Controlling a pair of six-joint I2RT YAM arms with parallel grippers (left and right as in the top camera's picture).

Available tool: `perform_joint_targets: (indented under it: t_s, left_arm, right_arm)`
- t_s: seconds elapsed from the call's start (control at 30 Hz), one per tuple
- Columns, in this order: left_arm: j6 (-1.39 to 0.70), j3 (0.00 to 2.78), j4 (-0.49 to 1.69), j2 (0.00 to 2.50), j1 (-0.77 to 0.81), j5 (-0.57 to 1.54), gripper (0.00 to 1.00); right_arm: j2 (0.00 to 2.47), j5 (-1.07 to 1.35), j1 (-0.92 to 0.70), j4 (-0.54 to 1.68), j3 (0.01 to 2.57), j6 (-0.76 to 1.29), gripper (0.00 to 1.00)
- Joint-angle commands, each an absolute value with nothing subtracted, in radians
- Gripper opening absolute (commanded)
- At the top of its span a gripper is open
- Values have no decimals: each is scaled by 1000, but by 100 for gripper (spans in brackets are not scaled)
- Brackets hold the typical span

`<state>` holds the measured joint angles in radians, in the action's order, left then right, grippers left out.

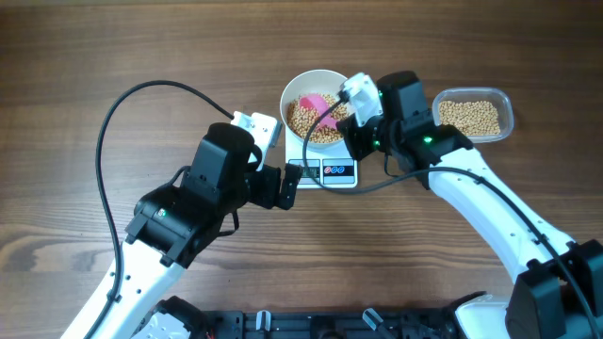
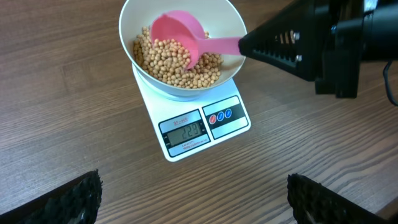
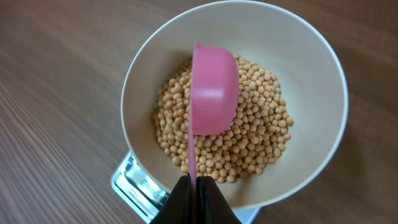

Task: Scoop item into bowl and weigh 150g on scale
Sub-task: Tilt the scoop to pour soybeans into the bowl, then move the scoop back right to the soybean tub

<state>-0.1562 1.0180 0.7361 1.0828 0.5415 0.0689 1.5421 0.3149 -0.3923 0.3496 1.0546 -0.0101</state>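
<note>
Right gripper [image 3: 194, 185] clamps pink plastic scoop [image 3: 214, 93] over round tan beans [image 3: 252, 140] in white bowl [image 3: 301, 56]; left gripper [image 2: 193, 205] gapes wide.

toward the counter's far edge, the bowl [image 1: 311, 74] on the scale [image 1: 337, 173] is barred from above by the right pincer [image 3: 194, 190], clamped on the pink scoop [image 3: 214, 93] lying across the beans [image 3: 255, 140]. the left pincer [image 1: 287, 185], spread wide, crowds the scale's near left side. bare counter [image 1: 75, 56] offers passage toward the far left corner; the tub [image 1: 510, 118] stands toward the far right.

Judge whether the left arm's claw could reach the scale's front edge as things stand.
Probably yes: the open left claw faces the scale with bare table between; the right claw and pink scoop are over the bowl behind.
</note>
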Motion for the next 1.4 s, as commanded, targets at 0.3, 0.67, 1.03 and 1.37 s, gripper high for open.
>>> perform_joint_targets:
  t_s: [0.3,0.67,1.03,1.37]
  left_arm:
    - [-165,1023,733,1087,538,77,100]
    - [-166,1023,733,1087,538,77,100]
    - [-165,1023,733,1087,538,77,100]
    - [-165,1023,733,1087,538,77,100]
  right_arm:
    - [1554,791,-165,314,1072,588,4]
    - [1553,1029,93,233,1072,631,4]
    - [1537,1083,393,245,1072,483,4]
    - [1443,901,555,369,1074,212,4]
